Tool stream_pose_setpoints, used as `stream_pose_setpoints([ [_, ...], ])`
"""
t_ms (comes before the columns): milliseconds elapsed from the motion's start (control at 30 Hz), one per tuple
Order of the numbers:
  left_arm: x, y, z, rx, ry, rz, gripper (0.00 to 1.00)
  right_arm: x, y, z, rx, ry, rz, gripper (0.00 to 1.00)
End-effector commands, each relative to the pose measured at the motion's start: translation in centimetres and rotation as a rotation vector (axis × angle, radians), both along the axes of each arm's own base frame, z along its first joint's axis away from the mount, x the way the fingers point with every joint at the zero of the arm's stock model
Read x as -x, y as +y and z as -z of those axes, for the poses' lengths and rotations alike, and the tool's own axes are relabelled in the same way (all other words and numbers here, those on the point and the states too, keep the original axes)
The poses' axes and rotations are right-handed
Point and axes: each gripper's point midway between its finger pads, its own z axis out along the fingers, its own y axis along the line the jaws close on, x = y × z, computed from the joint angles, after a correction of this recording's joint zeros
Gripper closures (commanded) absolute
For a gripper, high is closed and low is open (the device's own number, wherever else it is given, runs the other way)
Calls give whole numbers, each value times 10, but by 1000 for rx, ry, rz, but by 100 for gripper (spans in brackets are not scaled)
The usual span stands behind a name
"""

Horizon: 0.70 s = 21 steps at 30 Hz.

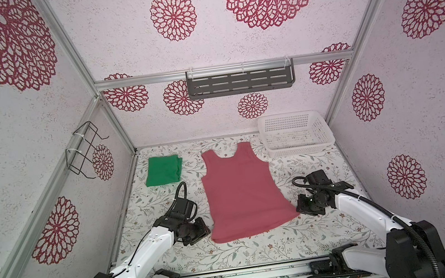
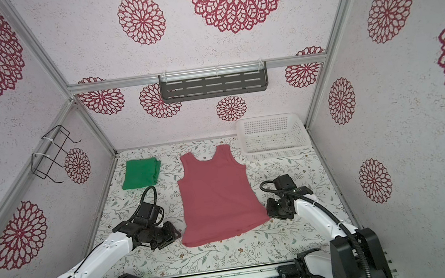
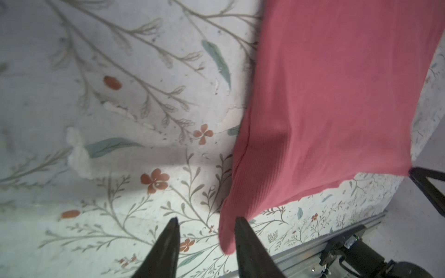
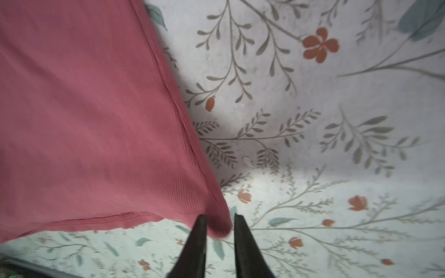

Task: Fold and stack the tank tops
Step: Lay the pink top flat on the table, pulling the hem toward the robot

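Left gripper (image 3: 206, 219), right gripper (image 4: 219, 215): jaws apart at near hem corners of flat dusty pinkish-red cloth tank top (image 1: 239, 190).
Long axis near-to-far; folded bright green cloth tank top (image 1: 163, 170) far left, nearer left arm.

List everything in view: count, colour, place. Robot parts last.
green tank top: 1, bright green, folded, far left of the table
pinkish red tank top: 1, dusty pinkish red, spread flat mid-table, straps toward the back wall
basket: 1, white perforated plastic, far right corner of the table
shelf: 1, dark grey, slotted, on the back wall rail
wire rack: 1, black, on the left wall
table: 1, white floral cover, under both garments and the basket
left gripper: 1, black, jaws apart, at the pinkish red tank top's near left hem corner
right gripper: 1, black, jaws apart, at its near right hem corner
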Motion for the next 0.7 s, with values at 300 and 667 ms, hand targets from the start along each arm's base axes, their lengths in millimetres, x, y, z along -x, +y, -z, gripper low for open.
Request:
stream_pose_setpoints([
  [300, -123, -34, -77, -42, -280, 77, 50, -59, 50, -64, 34, -274, -94, 65],
  [667, -282, -77, 2, -126, -282, 152, 58, -31, 131, -2, -113, -221, -136, 69],
])
